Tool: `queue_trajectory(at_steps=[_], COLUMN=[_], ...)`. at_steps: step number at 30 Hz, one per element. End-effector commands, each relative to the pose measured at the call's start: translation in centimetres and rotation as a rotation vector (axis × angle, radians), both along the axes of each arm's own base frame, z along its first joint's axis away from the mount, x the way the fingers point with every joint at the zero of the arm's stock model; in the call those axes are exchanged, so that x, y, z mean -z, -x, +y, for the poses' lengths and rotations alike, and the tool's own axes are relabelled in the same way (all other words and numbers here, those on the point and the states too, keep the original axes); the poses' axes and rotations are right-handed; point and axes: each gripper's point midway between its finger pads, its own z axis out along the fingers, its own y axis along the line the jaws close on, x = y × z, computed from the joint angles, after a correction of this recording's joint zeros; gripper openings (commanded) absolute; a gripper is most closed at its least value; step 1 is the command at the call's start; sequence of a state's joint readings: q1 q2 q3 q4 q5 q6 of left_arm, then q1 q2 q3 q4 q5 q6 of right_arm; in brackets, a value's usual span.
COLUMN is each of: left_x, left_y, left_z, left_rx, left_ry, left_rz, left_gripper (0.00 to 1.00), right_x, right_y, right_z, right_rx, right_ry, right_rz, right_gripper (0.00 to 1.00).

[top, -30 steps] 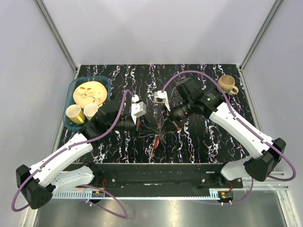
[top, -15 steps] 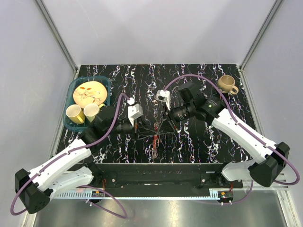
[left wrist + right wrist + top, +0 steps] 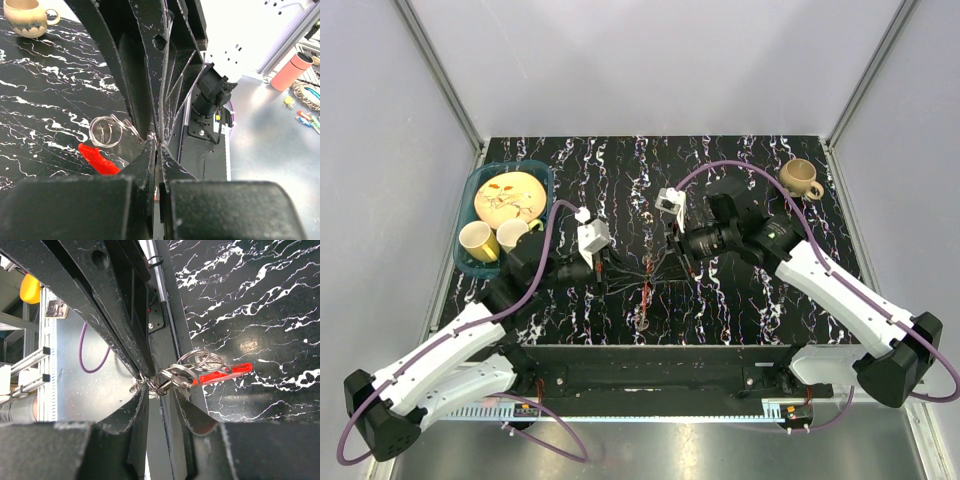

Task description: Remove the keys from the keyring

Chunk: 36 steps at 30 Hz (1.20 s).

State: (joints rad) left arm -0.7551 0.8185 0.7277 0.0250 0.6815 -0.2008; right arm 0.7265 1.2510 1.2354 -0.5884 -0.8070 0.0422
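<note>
The keyring [image 3: 647,291] with its red piece hangs between my two grippers over the front middle of the black marbled table [image 3: 740,300]. A silvery key [image 3: 642,322] trails below it toward the front edge. My left gripper [image 3: 611,270] is shut, its tips pinching the bunch from the left. My right gripper [image 3: 670,262] is closing on it from the right. In the left wrist view the wire loops [image 3: 106,131] and the red piece [image 3: 97,159] lie left of my closed fingertips [image 3: 150,150]. In the right wrist view the rings [image 3: 192,365] and red piece [image 3: 222,374] sit at the jaws.
A teal basket [image 3: 542,172] at the back left holds a yellow plate [image 3: 508,195] and two cups [image 3: 480,240]. A tan mug [image 3: 800,178] stands at the back right, also in the left wrist view [image 3: 29,17]. Purple cables [image 3: 720,160] loop over both arms.
The left gripper and the right gripper have shifted only slightly, so the two are about as far apart as before. The key bunch stays held between them.
</note>
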Motion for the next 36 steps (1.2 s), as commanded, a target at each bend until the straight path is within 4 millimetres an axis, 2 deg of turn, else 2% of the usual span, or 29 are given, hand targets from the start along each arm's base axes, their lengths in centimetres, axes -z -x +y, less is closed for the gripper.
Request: queue_trajectory(at_steps=[1, 2, 3, 6, 12, 18, 20, 26, 36], left_x=[-3.6, -3.6, -3.5, -3.4, -2.9, -3.5, -3.8, -4.7, -4.5], left_y=[0.8, 0.9, 1.0, 1.2, 0.3, -0.6, -2.1, -4.1, -5.0], left_z=[0.1, 0.2, 0.2, 0.2, 0.5, 0.7, 1.4, 1.8, 1.5], left_rx=[0.021, 0.021, 0.026, 0.035, -0.025, -0.088, -0.181, -0.253, -0.290], left_ry=[0.120, 0.121, 0.122, 0.121, 0.115, 0.143, 0.146, 0.166, 0.190], left_rz=[-0.082, -0.080, -0.076, -0.068, -0.066, -0.057, -0.048, 0.002, 0.085], left_gripper=[0.00, 0.00, 0.00, 0.00, 0.00, 0.00, 0.00, 0.00, 0.00], right_x=[-2.1, -2.2, -2.1, -2.4, -2.0, -1.0, -0.7, 0.0, 0.1], right_y=[-0.6, -0.7, -0.8, -0.9, -1.0, -1.3, -1.4, -2.0, -2.4], right_z=[0.2, 0.2, 0.3, 0.2, 0.0, 0.6, 0.7, 0.5, 0.2], right_rx=[0.030, 0.037, 0.039, 0.051, 0.074, 0.087, 0.091, 0.116, 0.154], right_ry=[-0.073, -0.077, -0.089, -0.127, -0.126, -0.119, -0.115, -0.111, -0.175], right_rz=[-0.085, -0.096, -0.109, -0.150, -0.155, -0.089, -0.076, -0.122, -0.197], right_gripper=[0.24, 0.20, 0.09, 0.01, 0.00, 0.00, 0.00, 0.00, 0.00])
